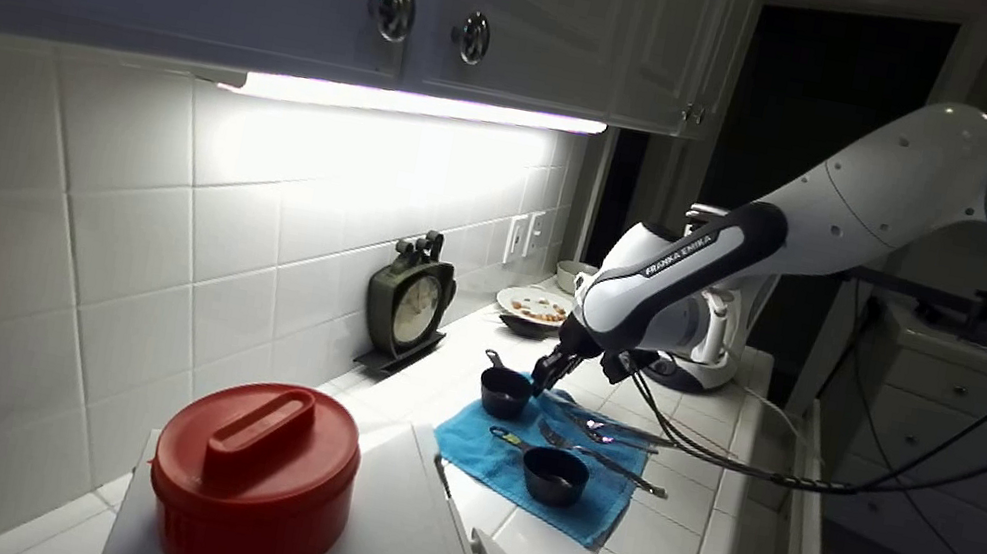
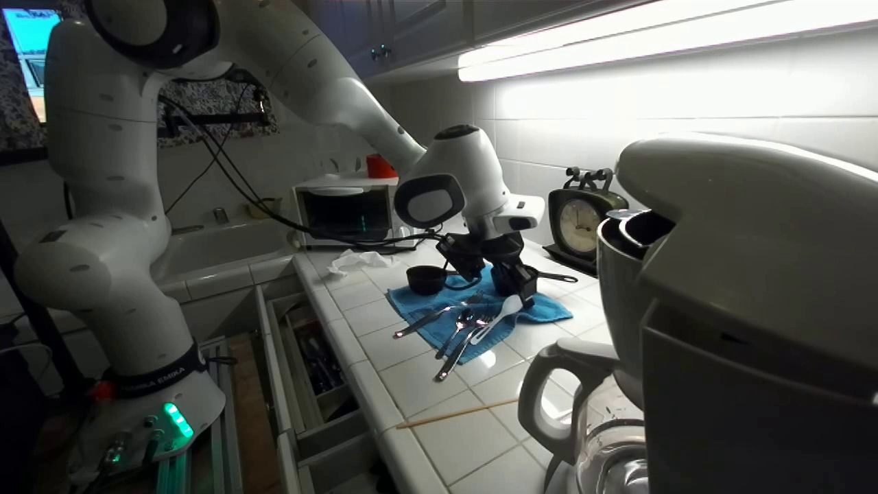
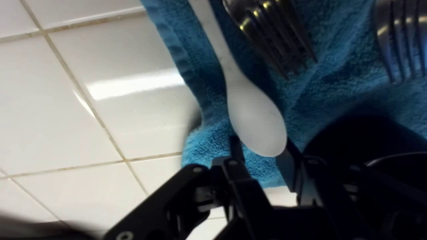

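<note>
My gripper [image 3: 261, 146] is low over the blue towel [image 3: 215, 145]. Its fingers are partly closed, one on each side of the bowl of a white spoon [image 3: 255, 113], and both appear to touch it. The spoon's handle runs away over the towel; it also shows in an exterior view [image 2: 504, 313]. Two forks [image 3: 267, 30] [image 3: 400, 36] lie near the spoon. A black long-handled cup [image 1: 505, 393] stands close beside the fingertips [image 1: 539, 387]. A second black cup [image 1: 553, 476] stands on the towel, with metal cutlery [image 1: 613, 463] lying beside it.
A dark green clock [image 1: 417, 309] stands against the tiled wall. A plate with food pieces [image 1: 507, 299] and a white coffee maker [image 2: 741, 199] are farther along the counter. A wooden stick [image 2: 456, 414] lies on the tiles. A drawer [image 2: 285, 398] stands open below the counter's edge.
</note>
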You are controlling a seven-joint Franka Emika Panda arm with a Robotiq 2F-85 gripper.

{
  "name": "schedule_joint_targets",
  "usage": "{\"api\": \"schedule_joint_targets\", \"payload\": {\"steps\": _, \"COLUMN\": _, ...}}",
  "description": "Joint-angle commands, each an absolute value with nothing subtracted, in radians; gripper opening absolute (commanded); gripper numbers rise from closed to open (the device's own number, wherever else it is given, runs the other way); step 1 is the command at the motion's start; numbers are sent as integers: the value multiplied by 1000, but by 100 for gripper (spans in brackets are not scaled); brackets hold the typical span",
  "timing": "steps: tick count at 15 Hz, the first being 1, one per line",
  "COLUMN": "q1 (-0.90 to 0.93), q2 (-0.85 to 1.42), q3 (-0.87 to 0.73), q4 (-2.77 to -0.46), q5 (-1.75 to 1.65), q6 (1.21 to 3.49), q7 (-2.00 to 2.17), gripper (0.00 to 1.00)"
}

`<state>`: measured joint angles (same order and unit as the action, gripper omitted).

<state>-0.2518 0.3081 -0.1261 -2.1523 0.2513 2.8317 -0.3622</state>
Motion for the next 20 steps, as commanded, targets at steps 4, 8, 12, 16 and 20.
{"api": "schedule_joint_targets", "payload": {"steps": 4, "q1": -290, "q2": 314, "q3": -96, "q4": -2140, "q5": 213, "q6": 2836, "q7": -354, "gripper": 2}}
{"api": "schedule_joint_targets", "payload": {"steps": 8, "q1": -293, "q2": 305, "q3": -98, "q4": -2144, "q5": 199, "q6": 2830, "q7": -354, "gripper": 29}}
{"api": "schedule_joint_targets", "payload": {"steps": 12, "q1": -285, "q2": 289, "q3": -109, "q4": -2151, "q5": 173, "q6": 2821, "q7": -338, "gripper": 4}}
{"api": "schedule_joint_targets", "payload": {"steps": 16, "q1": -278, "q2": 282, "q3": -120, "q4": -2151, "q5": 149, "q6": 2804, "q7": -318, "gripper": 6}}
{"api": "schedule_joint_targets", "payload": {"steps": 20, "q1": -262, "q2": 264, "q3": -150, "q4": -2157, "q5": 94, "q6": 2778, "q7": -265, "gripper": 5}}
